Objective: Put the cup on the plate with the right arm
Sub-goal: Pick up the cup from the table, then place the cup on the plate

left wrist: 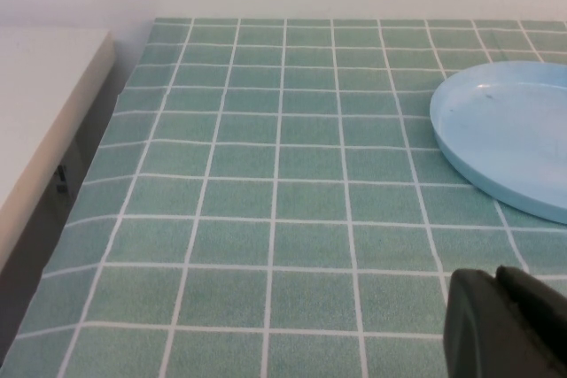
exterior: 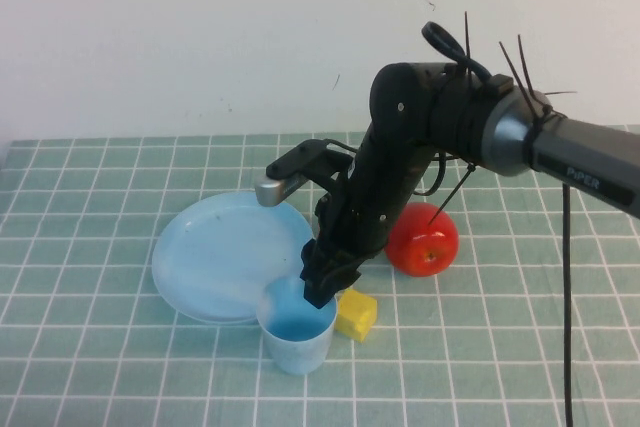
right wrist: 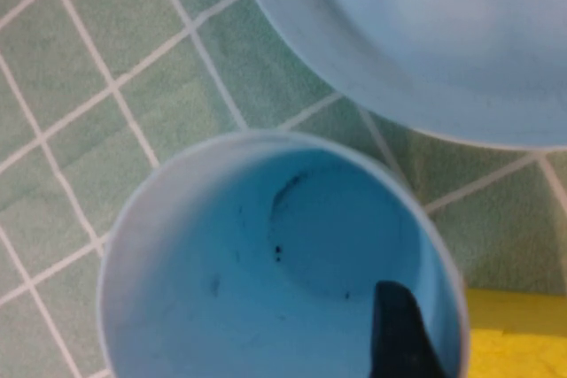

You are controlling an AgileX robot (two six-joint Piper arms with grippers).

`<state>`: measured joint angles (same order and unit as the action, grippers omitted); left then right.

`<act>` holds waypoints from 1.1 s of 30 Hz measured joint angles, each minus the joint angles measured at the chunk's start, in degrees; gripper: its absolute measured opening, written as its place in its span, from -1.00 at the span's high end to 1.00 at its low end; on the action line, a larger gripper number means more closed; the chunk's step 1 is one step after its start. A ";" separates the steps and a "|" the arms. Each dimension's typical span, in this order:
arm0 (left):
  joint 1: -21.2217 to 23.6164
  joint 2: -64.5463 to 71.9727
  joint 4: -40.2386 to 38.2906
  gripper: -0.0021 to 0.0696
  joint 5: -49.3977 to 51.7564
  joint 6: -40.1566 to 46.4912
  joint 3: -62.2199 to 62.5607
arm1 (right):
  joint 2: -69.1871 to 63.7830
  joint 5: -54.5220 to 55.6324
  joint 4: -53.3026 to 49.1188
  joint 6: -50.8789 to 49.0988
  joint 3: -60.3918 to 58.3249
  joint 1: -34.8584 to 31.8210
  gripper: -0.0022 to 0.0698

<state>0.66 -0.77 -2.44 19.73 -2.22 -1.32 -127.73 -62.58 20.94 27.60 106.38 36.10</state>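
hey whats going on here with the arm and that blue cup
The right arm is reaching down over the cup, and the right gripper has one finger inside the rim. The cup stands upright on the green tiled cloth just beside the plate, not on it yet. A yellow block and a red apple sit nearby. The left gripper is parked high over the cloth, away from the work.
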 joint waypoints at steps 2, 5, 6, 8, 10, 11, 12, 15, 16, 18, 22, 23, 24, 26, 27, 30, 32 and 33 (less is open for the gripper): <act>0.00 0.00 0.00 0.95 0.00 0.00 0.00 | -0.26 0.81 0.46 0.54 0.00 0.16 0.02; 0.00 0.00 0.00 0.95 0.00 0.00 0.00 | -0.46 1.07 1.25 2.12 0.00 0.28 0.52; 0.00 0.00 0.00 0.95 0.00 0.00 0.00 | -0.46 1.07 1.42 2.43 0.00 0.28 0.67; 0.00 0.00 0.00 0.95 0.00 0.00 0.00 | -0.46 1.07 1.66 3.09 0.00 0.28 0.83; 0.00 0.00 0.00 0.95 0.00 0.00 0.00 | -0.54 1.07 1.66 3.35 0.65 0.28 0.87; 0.00 0.00 0.00 0.95 0.00 0.11 0.00 | -0.54 0.94 1.66 3.48 1.36 0.28 0.88; 0.00 0.00 0.00 0.95 0.00 0.12 0.00 | -0.54 0.70 1.66 3.49 2.39 0.28 0.88; 0.00 0.00 0.00 0.95 0.00 0.12 0.00 | -0.54 -0.45 1.66 3.49 6.58 0.28 0.89; 0.00 0.00 0.00 0.95 0.00 0.12 0.00 | -0.54 -0.90 1.66 3.57 8.36 0.28 0.89; 0.00 0.00 0.00 0.95 0.00 0.12 0.00 | -0.54 -1.06 1.66 3.62 11.62 0.28 0.89; 0.00 0.00 0.00 0.95 0.00 0.12 0.00 | -0.67 0.62 1.45 4.70 17.10 0.28 0.89; 0.00 0.00 0.00 0.95 0.00 0.12 0.00 | -0.94 1.41 1.45 5.40 18.08 0.28 0.89; 0.00 0.00 0.00 0.95 0.00 0.12 0.00 | -1.22 2.16 1.45 6.03 18.85 0.28 0.89; 0.00 0.00 0.00 0.95 0.00 0.12 0.00 | -2.32 3.57 1.45 7.92 19.69 0.28 0.89; 0.00 0.00 0.00 0.95 0.00 0.12 0.00 | -2.90 4.08 1.34 8.82 19.79 0.28 0.89; 0.00 0.00 0.00 0.95 0.00 0.12 0.00 | -5.64 5.43 0.77 11.35 19.79 0.28 0.89; 0.00 0.00 0.00 0.95 0.00 0.12 0.00 | -7.68 6.18 0.14 12.03 19.79 0.28 0.89; 0.00 0.00 0.00 0.95 0.00 0.12 0.00 | -8.49 6.42 0.01 12.31 19.79 0.28 0.89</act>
<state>0.66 -0.77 -2.44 19.73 -2.10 -1.32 -136.22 -56.17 20.95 39.91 126.17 36.38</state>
